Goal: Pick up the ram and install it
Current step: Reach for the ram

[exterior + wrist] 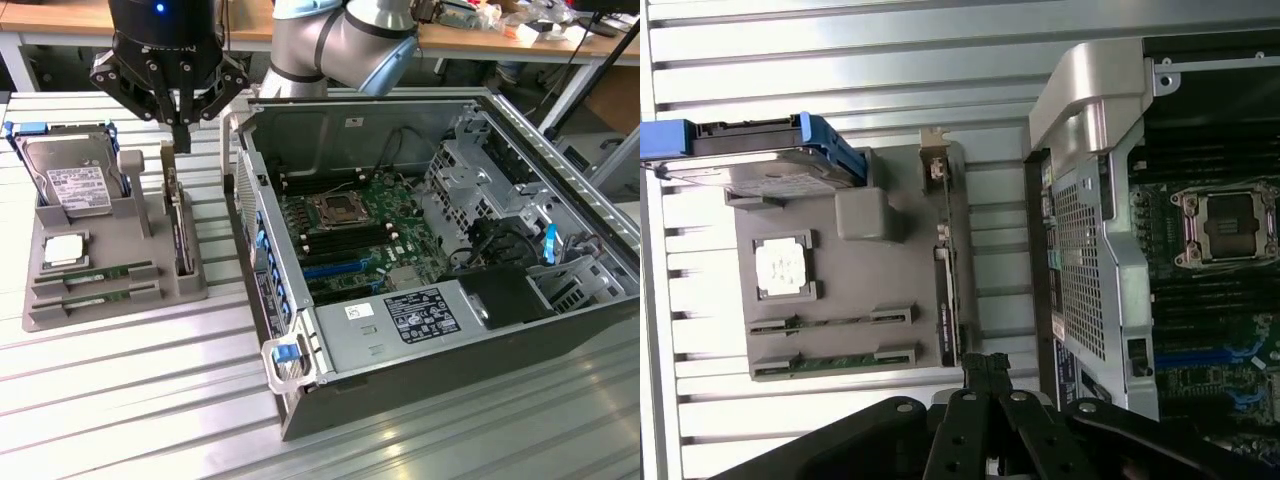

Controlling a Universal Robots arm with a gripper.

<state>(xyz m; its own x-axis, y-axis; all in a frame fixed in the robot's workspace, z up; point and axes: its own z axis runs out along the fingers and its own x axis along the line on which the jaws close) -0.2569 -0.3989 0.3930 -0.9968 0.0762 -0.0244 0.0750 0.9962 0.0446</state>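
Observation:
Two rams, thin green sticks, lie side by side in slots at the near end of a grey holder tray. In the wrist view they show as ram sticks on the same tray. My gripper hangs above the far end of the tray, over the upright card, well away from the rams. Its black fingers are shut with nothing between them.
A silver hard drive and a CPU sit in the tray. To the exterior view's right stands an open computer case with its motherboard and CPU socket exposed. Everything rests on a ribbed metal table.

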